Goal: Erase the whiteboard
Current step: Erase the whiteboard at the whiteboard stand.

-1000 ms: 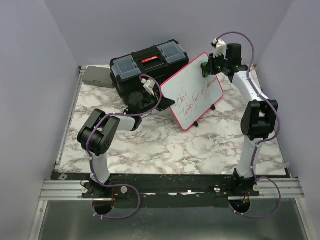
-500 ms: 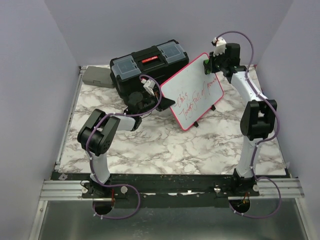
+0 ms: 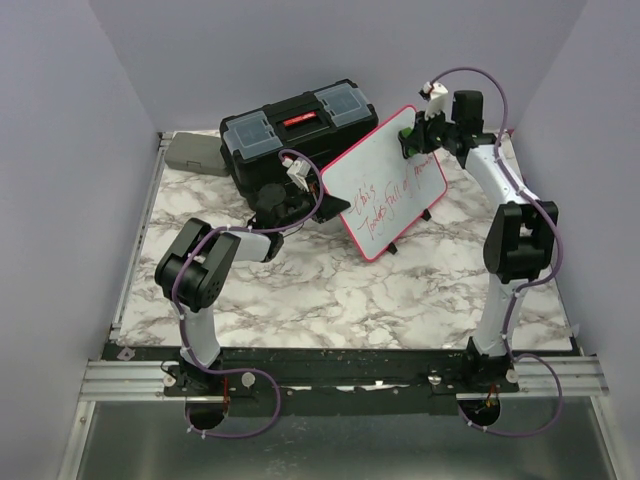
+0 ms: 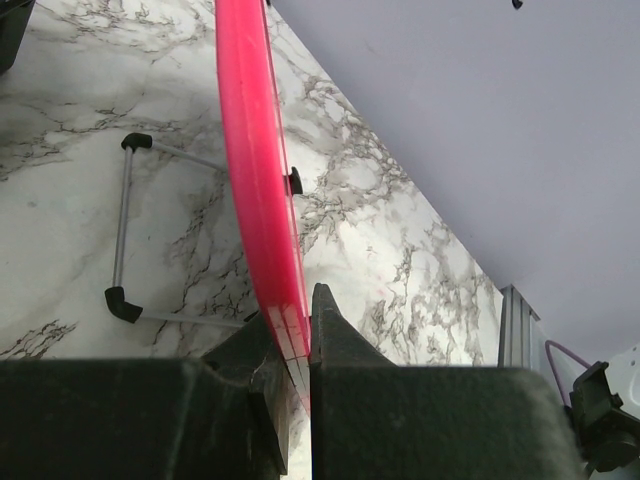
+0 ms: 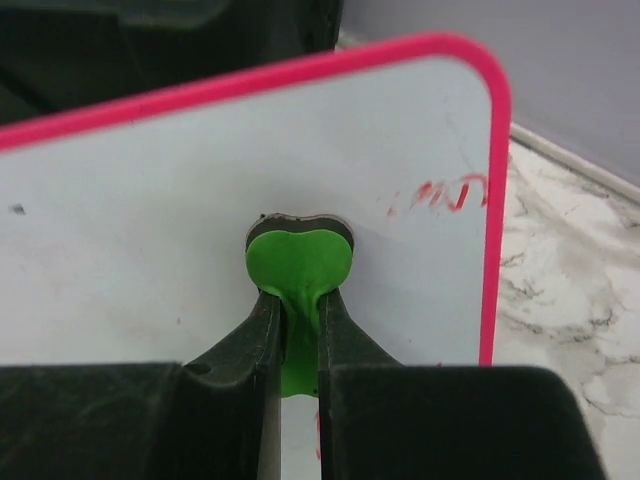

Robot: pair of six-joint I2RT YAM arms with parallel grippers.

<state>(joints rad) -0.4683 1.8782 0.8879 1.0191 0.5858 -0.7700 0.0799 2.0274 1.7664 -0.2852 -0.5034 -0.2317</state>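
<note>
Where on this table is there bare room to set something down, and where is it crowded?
Bare marble spans the table from the whiteboard to the near edge, and the left strip in front of the grey case. The far side is crowded: toolbox and whiteboard close together.

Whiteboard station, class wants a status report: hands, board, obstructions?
Left hand shut on whiteboard frame. Right hand shut on green eraser, against board. Red writing unerased. Black toolbox behind, not blocking.

We log a white, grey-veined marble surface (image 3: 300, 290). At its back sits a black toolbox (image 3: 295, 125), with a grey case (image 3: 193, 153) just beside its left end. To the toolbox's right the whiteboard (image 3: 385, 180) stands tilted, its wire stand (image 4: 120, 230) resting on the surface.
</note>
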